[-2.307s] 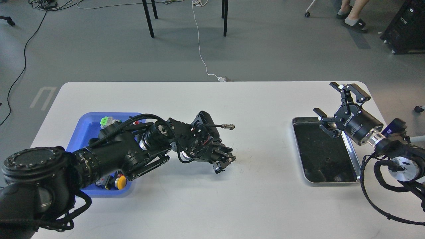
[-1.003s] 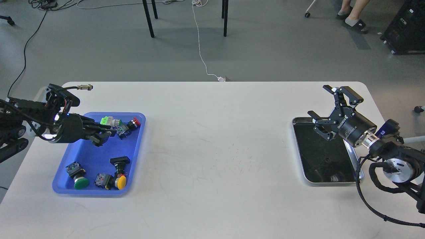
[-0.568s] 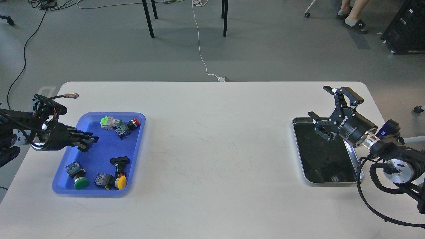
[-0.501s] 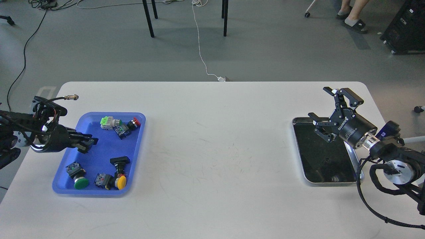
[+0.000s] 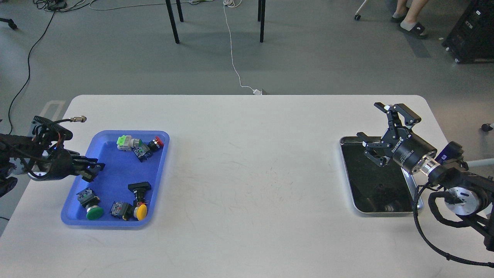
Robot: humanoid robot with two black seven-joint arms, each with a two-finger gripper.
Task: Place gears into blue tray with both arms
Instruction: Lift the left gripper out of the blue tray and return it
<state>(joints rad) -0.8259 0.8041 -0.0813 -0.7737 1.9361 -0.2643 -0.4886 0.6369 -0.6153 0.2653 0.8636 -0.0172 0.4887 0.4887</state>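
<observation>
The shallow bright blue plastic tray [image 5: 101, 222] sits at the left of the white tabletop [image 5: 247, 173], holding coloured push-button switches [image 5: 133, 206]; no gears are discernible. The left gripper [image 5: 92, 170] hovers over its left rim, finger spacing indeterminable. The right gripper [image 5: 380, 129], fingers spread wide and empty, hangs above the silver metal tray [image 5: 386, 211].

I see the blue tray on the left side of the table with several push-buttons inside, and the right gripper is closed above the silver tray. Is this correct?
Not quite. The head view shows the right gripper open, its fingers spread wide above the silver tray. The rest holds: the blue tray sits on the left side of the table with several push-buttons inside.
</observation>
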